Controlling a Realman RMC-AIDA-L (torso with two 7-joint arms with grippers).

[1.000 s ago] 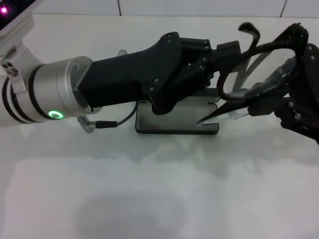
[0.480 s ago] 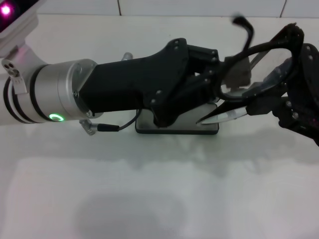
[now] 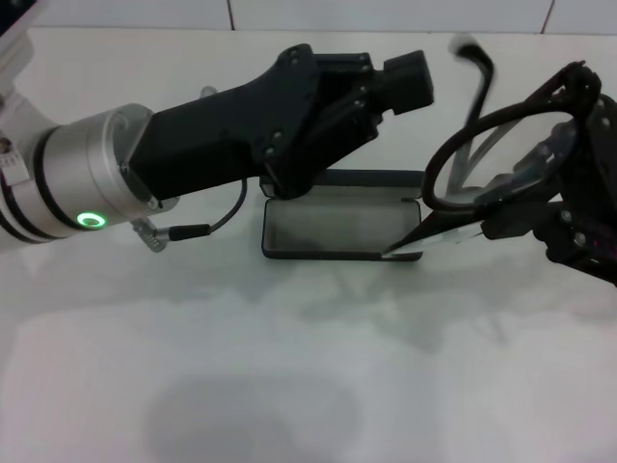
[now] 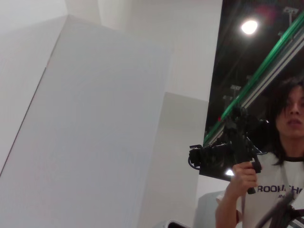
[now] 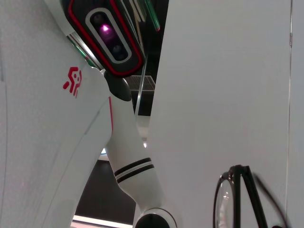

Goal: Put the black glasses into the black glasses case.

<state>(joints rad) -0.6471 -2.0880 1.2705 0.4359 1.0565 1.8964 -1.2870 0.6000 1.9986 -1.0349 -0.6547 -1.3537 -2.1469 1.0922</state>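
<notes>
Head view: right gripper (image 3: 511, 207) holds black glasses (image 3: 501, 154)

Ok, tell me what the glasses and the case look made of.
The black glasses: thin dark frame, plastic or metal, unclear which; clear glossy lenses you see the table through. The black glasses case: matte black rigid-looking shell, dull grey lining, maybe fabric.

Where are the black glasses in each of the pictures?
Head view: the black glasses sit at the right, held up by the right gripper above the black glasses case.
Left wrist view: not clearly in it.
Right wrist view: at the lower right.
Shared landmark: the glasses' round rim.
</notes>
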